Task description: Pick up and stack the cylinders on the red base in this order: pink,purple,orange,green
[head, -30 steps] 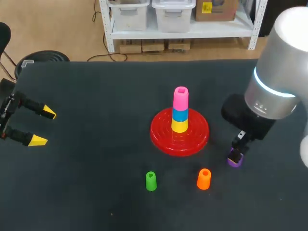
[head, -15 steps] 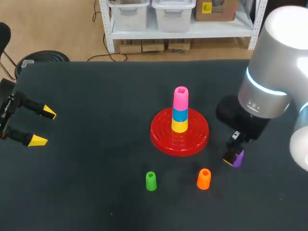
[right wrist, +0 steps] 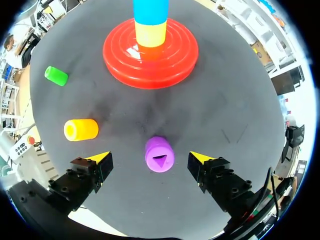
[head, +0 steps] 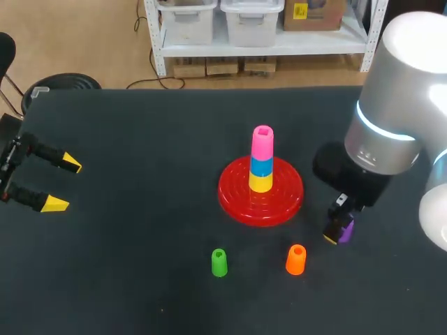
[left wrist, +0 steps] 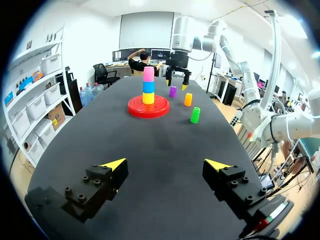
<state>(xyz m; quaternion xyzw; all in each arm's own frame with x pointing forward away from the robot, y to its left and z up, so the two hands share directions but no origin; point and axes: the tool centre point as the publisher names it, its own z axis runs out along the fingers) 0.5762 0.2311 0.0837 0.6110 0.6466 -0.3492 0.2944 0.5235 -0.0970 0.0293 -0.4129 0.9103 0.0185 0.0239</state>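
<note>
Purple cylinder [right wrist: 159, 154] upright on table [head: 140, 139], right of red base [head: 234, 195], between right gripper's [right wrist: 149, 159] spread fingers, untouched. Pink cylinder [head: 262, 143] tops blue cylinder [head: 262, 166] and yellow cylinder [head: 260, 182] on base. Orange cylinder [head: 296, 259], green cylinder [head: 219, 262] stand nearby. Left gripper [head: 64, 184] far left, fingers apart.

The right arm [head: 401, 84] is showing a thick, smooth silver-grey cylinder wearing a glowing pale-blue ring [head: 385, 125], and past that ring a rounded black wrist housing [head: 346, 174] is leading to the right hand [right wrist: 150, 160]. Both it and the left hand [left wrist: 166, 165] are carrying blocky matte-black fingers [left wrist: 95, 187], dotted with round screw holes and ending in bright yellow wedge tips [left wrist: 115, 164].
</note>
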